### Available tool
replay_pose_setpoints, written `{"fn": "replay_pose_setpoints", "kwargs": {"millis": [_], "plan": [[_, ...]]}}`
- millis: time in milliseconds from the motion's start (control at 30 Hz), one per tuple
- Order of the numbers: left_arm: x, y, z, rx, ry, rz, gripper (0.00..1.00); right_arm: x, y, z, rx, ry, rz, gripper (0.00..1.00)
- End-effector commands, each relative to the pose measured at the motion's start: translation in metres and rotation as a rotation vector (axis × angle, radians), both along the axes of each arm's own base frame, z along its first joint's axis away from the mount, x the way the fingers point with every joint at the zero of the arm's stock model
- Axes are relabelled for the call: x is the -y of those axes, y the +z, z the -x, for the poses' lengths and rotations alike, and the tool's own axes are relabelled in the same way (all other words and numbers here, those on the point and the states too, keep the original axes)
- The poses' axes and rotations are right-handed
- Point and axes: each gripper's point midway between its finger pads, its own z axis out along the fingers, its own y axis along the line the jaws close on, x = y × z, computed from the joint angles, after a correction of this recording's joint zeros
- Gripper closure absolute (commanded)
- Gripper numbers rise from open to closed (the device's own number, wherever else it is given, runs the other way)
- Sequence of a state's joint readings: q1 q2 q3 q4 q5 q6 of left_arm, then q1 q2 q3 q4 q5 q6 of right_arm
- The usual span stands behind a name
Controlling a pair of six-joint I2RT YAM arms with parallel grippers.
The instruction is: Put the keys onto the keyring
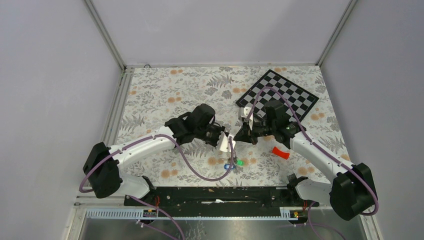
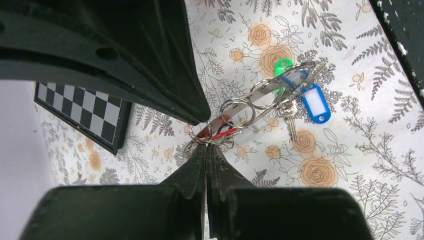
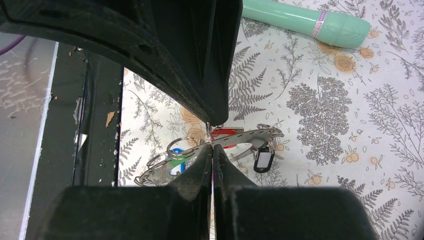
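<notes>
The left gripper [image 2: 206, 148] and right gripper [image 3: 212, 146] are both pinched tight on the keyring [image 2: 248, 103]. It is seen edge-on, its long axis pointing away from the checkerboard [image 1: 285, 95] toward the arm bases. At that nearer end are the keys [image 2: 290, 117], with a green tag [image 2: 282, 66] and a blue tag [image 2: 315, 102], over a floral tablecloth [image 1: 165, 95]. The walls are grey.

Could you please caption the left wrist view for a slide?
Left hand shut on the keyring; green- and blue-tagged keys at its far end.

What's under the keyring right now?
Blue tag, green tag and a metal key dangle beneath the keyring. The left claw and right claw hide the part they pinch. Half a red tag shows behind it.
</notes>
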State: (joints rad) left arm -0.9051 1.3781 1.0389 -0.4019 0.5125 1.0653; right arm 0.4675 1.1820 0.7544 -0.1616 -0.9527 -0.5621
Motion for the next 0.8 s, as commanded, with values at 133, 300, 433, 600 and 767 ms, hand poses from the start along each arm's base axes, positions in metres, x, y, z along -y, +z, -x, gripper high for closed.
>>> {"fn": "replay_pose_setpoints", "kwargs": {"millis": [133,300,433,600,767], "plan": [[0.009,0.024,-0.001,-0.116,0.024,0.128,1.00,-0.008,0.047,-0.026,0.102,-0.055,-0.081,1.00],[0.006,0.027,-0.004,-0.131,0.045,0.143,0.97,-0.008,0.053,-0.034,0.108,-0.090,-0.084,1.00],[0.005,0.031,-0.005,-0.141,0.052,0.156,0.94,-0.008,0.055,-0.035,0.106,-0.096,-0.087,1.00],[0.001,0.032,-0.005,-0.147,0.053,0.166,0.90,-0.005,0.056,-0.040,0.117,-0.122,-0.079,1.00],[-0.003,0.036,-0.005,-0.153,0.052,0.181,0.80,-0.006,0.055,-0.039,0.110,-0.123,-0.086,1.00]]}}
